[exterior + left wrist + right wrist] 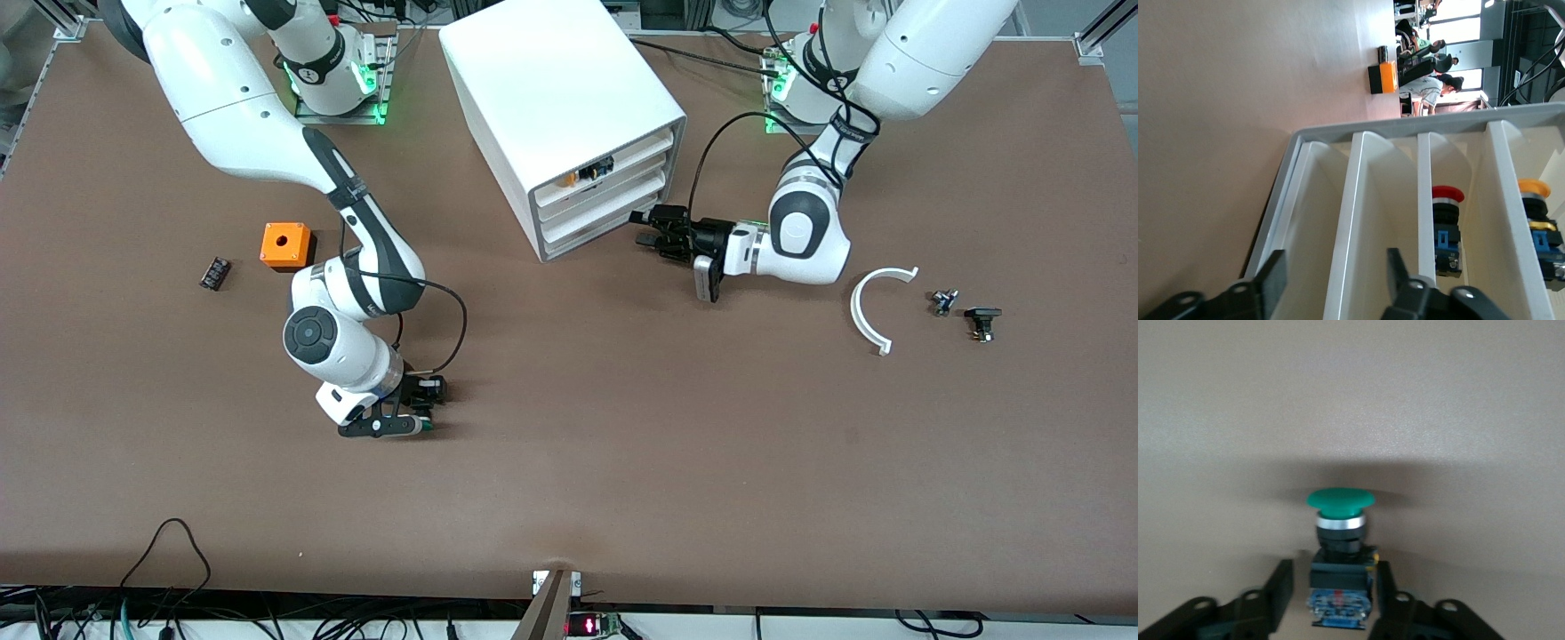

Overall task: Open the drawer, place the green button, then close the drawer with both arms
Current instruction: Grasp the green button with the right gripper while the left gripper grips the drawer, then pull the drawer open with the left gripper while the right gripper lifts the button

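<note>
Now button (1339, 547) between right pincer (1331, 593) fingers.

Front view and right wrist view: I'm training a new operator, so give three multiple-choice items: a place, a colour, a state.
1. The orange cube lies: A) toward the right arm's end of the table; B) on top of the cabinet; C) in a drawer.
2. The cap of the button at the right hand is: A) red; B) green; C) yellow.
3. That button is: A) in the middle drawer; B) carried above the cabinet; C) down on the table.

Answers:
1 A, it sits beside the small black part near the right arm.
2 B, the right wrist view shows green.
3 C, it rests on the brown surface.
</note>
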